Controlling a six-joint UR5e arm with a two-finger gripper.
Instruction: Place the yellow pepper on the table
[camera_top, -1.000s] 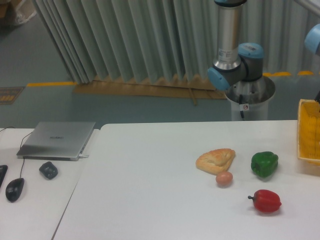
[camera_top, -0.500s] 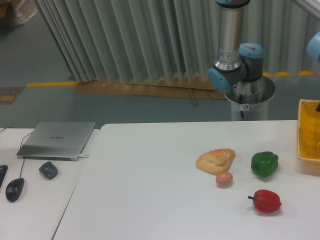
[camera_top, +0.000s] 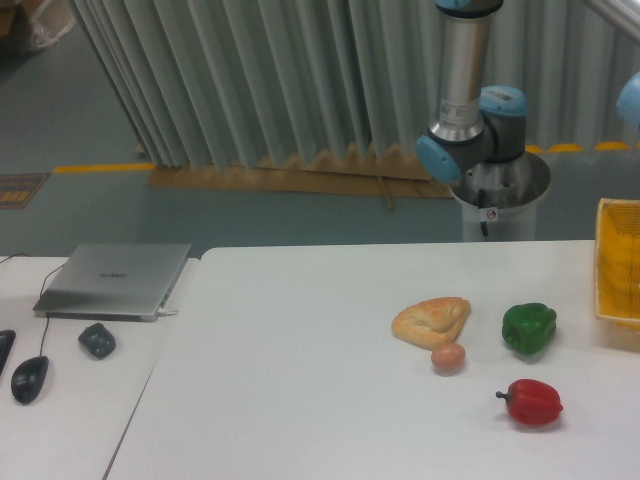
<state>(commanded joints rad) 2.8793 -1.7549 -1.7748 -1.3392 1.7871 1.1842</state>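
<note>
Gripper out of frame; only the robot arm's grey upright column with blue joint caps (camera_top: 470, 120) shows behind the far edge, plus a sliver of blue joint at the right border, so its jaw state goes unseen. Glossy yellow pepper not visible anywhere in view.

Yellow plastic mesh basket (camera_top: 620, 262) sits at the right edge, cut off by the frame; contents cannot be made out.

Large white smooth tabletop with rounded corner (camera_top: 290, 370) runs off the bottom and right. On it: a tan crusty bread piece, wedge-shaped (camera_top: 432, 320); a small pinkish-brown rounded item, egg-like (camera_top: 448, 357), just beside the bread's near edge; a glossy lobed green bell pepper (camera_top: 528, 328) to the right, apart from both; a glossy red bell pepper (camera_top: 531, 402) nearer, stem pointing left. Broad bare surface left of the bread.

Smaller white desk (camera_top: 75, 420) adjoining on the left holds a closed grey laptop (camera_top: 115, 280), a black mouse (camera_top: 30, 378) and a dark rounded lump (camera_top: 97, 340), nature unclear.
</note>
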